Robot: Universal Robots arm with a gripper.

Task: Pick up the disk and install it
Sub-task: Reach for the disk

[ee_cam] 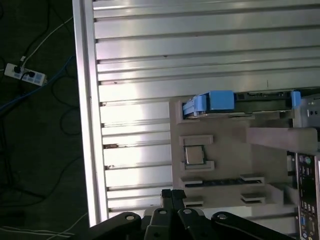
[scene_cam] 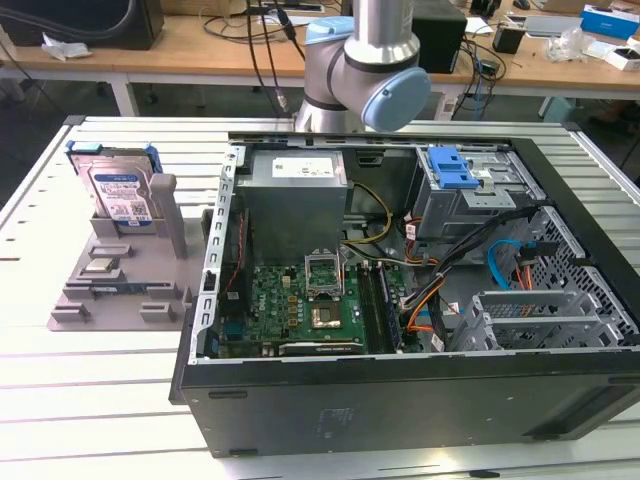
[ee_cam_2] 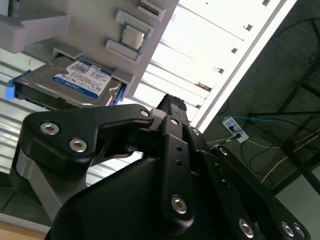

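While in grey stand [scene_cam: 110, 248], disk [scene_cam: 119, 192] upright.

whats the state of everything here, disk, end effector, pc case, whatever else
disk: standing on edge in the grey holder, not gripped
end effector: shut, empty, apart from the disk
computer case: lying on its side, side panel off, inside exposed
processor chip: lying flat in its recess on the holder
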